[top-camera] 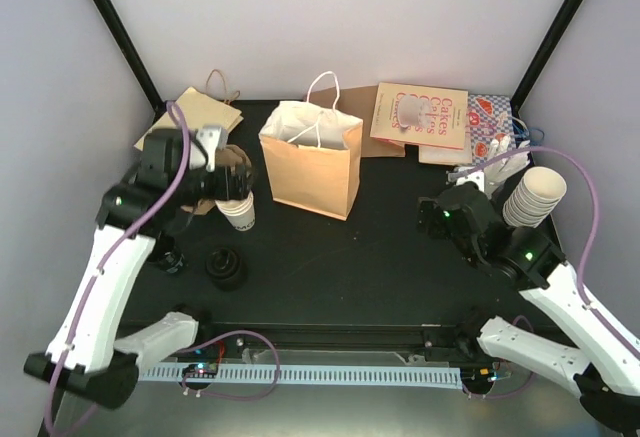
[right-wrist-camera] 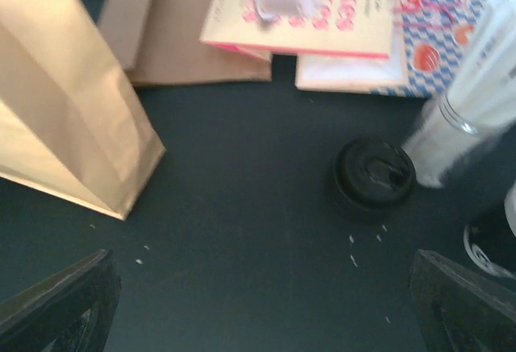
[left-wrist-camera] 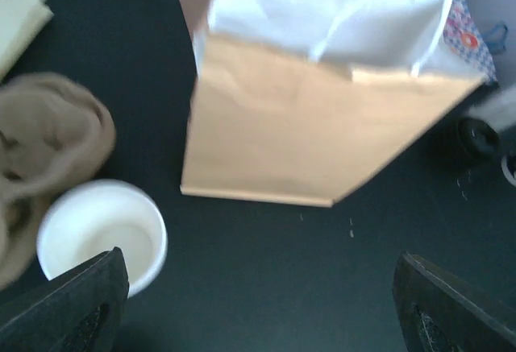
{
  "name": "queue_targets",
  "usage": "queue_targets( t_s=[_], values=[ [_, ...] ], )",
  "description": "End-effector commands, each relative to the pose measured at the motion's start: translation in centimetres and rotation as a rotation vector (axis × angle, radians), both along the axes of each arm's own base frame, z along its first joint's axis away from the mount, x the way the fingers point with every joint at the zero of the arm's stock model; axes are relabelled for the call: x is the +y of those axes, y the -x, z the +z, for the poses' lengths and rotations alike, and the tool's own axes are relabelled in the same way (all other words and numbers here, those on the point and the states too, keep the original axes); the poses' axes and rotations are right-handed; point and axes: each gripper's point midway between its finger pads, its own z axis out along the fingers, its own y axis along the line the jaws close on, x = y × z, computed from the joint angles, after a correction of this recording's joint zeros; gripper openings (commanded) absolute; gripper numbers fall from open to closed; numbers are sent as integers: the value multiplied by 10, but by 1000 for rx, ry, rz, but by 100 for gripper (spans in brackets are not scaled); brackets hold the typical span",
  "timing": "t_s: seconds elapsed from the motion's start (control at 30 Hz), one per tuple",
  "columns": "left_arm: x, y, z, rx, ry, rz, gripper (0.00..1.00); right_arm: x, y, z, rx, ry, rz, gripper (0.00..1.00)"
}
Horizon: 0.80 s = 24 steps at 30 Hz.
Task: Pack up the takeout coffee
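A small white paper cup [top-camera: 238, 213] stands lidless on the black table, left of the tan paper bag [top-camera: 310, 162]. In the left wrist view the cup [left-wrist-camera: 101, 235] sits at lower left, just inside my left finger. My left gripper [top-camera: 232, 185] hovers over the cup, open and empty [left-wrist-camera: 258, 312]. A round black lid [right-wrist-camera: 372, 176] lies on the table in the right wrist view, ahead and right of my right gripper [right-wrist-camera: 262, 312], which is open and empty. In the top view the right gripper [top-camera: 445, 212] is right of the bag.
A brown pulp tray [left-wrist-camera: 48, 142] lies beside the cup. A black lid stack [top-camera: 225, 267] stands near the left arm. A stack of white cups [top-camera: 530, 197] stands at right. Cake boxes [top-camera: 420, 115] and flat bags [top-camera: 205, 112] lie at the back.
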Motion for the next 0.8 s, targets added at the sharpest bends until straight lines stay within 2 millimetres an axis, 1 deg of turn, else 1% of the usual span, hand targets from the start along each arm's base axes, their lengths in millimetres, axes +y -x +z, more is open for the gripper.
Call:
queue_targets(
  t_s=[0.0, 0.07, 0.13, 0.2, 0.3, 0.33, 0.37, 0.43, 0.5, 0.53, 0.57, 0.63, 0.67, 0.7, 0.73, 0.77],
  values=[
    [-20, 34, -36, 41, 153, -86, 92, -25, 12, -20, 145, 44, -171, 100],
    [-25, 51, -46, 10, 214, -126, 92, -22, 13, -21, 193, 65, -166, 100],
    [-25, 59, -56, -10, 235, -139, 93, -20, 11, -18, 203, 99, -152, 100],
    [-25, 61, -64, -20, 235, -143, 93, -23, 6, -13, 175, 141, -155, 100],
    [-25, 60, -71, -28, 224, -148, 92, -37, 0, -2, 97, 193, -206, 100],
    [-25, 59, -73, -30, 220, -149, 92, -44, -2, 3, 73, 190, -237, 100],
    [-25, 58, -78, -25, 217, -150, 92, -53, -5, 9, 54, 179, -282, 96],
    [-26, 56, -81, -29, 212, -158, 92, -74, -10, 21, 47, 165, -381, 88],
    [-27, 55, -85, -36, 204, -166, 92, -95, -17, 32, 61, 158, -468, 84],
    [-28, 54, -87, -39, 201, -175, 92, -104, -22, 34, 75, 150, -502, 83],
    [-29, 53, -88, -42, 198, -182, 92, -112, -29, 33, 100, 151, -521, 81],
    [-29, 52, -93, -44, 188, -191, 92, -132, -39, 32, 141, 106, -593, 73],
    [-29, 52, -96, -43, 182, -193, 92, -140, -44, 29, 163, 82, -622, 68],
    [-29, 52, -98, -43, 175, -197, 92, -148, -49, 26, 181, 55, -647, 65],
    [-28, 53, -100, -43, 168, -197, 92, -150, -55, 21, 201, 12, -645, 62],
    [-28, 53, -102, -38, 163, -199, 92, -155, -61, 16, 218, -23, -654, 57]
  ],
)
